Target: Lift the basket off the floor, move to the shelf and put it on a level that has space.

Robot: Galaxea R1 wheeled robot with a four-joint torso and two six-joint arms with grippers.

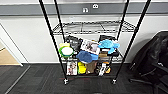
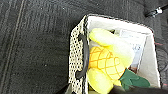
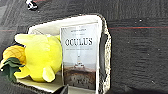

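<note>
Hand edges flank the upright, open-topped basket (image 2: 75, 50) above carpet (image 2: 30, 45).

Office room with a storage rack

Dark carpet tiles (image 1: 37, 80) cover the floor, a grey band with wall sockets (image 1: 85, 10) runs along the white wall (image 1: 30, 37), a black office chair (image 1: 155, 62) stands at the right, and a wheeled wire rack (image 1: 90, 50) holds mixed clutter.
</note>
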